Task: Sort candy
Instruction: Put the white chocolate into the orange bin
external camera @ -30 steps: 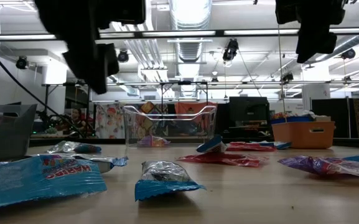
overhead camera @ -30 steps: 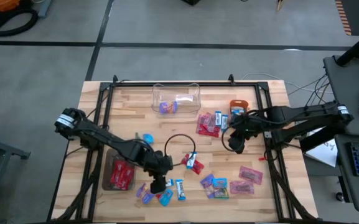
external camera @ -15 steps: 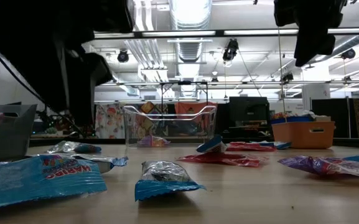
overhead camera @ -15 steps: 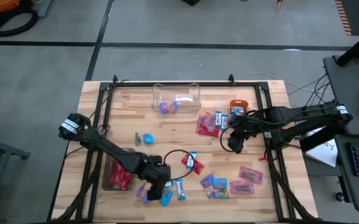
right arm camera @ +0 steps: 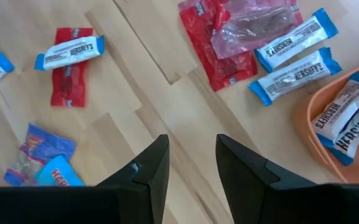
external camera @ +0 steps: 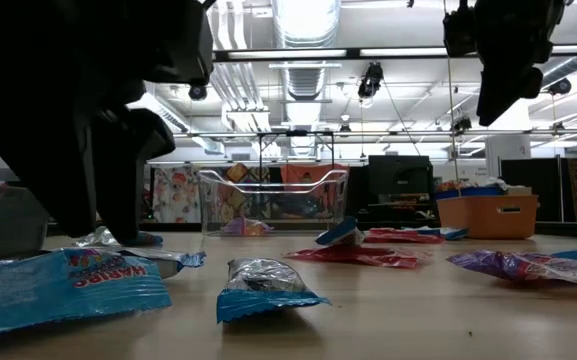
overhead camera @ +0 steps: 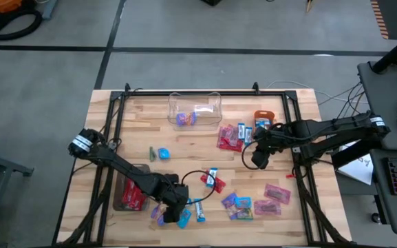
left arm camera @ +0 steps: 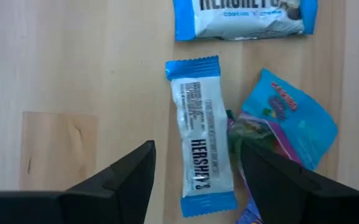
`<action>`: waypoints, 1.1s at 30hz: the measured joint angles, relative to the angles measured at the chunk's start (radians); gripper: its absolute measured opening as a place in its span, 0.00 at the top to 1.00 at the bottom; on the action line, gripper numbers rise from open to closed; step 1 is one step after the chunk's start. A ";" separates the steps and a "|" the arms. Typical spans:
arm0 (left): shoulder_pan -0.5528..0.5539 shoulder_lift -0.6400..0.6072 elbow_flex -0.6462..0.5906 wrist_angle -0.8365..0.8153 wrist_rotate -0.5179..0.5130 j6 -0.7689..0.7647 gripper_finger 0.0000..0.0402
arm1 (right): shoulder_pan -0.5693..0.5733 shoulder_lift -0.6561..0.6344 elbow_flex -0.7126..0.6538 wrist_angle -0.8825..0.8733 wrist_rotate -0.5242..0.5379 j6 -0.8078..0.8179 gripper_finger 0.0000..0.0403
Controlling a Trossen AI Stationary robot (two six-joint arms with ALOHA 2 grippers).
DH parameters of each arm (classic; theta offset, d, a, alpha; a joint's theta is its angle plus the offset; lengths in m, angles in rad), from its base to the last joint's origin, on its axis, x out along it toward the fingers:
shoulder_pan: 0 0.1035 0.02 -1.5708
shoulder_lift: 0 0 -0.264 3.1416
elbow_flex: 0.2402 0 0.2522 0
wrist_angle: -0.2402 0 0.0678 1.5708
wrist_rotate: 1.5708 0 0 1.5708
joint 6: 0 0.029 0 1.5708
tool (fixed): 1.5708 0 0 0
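Wrapped candy lies scattered over the wooden table [overhead camera: 184, 148]. My left gripper [overhead camera: 177, 210] is down low near the table's near edge. It is open, and its fingers stand on either side of a blue-and-white bar [left arm camera: 201, 152] that lies flat on the wood, along the fingers. A teal packet [left arm camera: 288, 115] and a second blue-and-white bar [left arm camera: 241, 15] lie close by. My right gripper [overhead camera: 259, 160] hangs open above bare wood right of the table's middle; in its wrist view [right arm camera: 191, 165] red packets [right arm camera: 229, 37] and blue-and-white bars [right arm camera: 294, 71] lie below it.
A clear plastic box [overhead camera: 195, 110] holding purple sweets stands toward the far edge. The orange bowl [overhead camera: 263, 118] with blue-and-white bars sits far right. A dark tray [overhead camera: 131, 196] with red packets lies near left. Pink and purple packets [overhead camera: 274, 196] lie near right.
My left gripper has come down from above onto the cluster of sweets by the near edge, and its arm has swung lower toward the near side. It has stayed open. The sweets have not moved.
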 joint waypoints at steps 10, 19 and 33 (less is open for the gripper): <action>0.001 0.056 -0.001 0.018 -0.013 0.008 0.45 | 0.000 0.000 -0.003 0.007 0.042 0.002 0.69; 0.024 0.047 -0.001 -0.020 -0.029 0.050 0.55 | 0.000 0.000 -0.003 0.019 0.081 0.000 0.69; 0.051 0.033 -0.001 -0.047 -0.030 0.118 0.90 | 0.000 0.000 -0.003 0.030 0.088 -0.002 0.69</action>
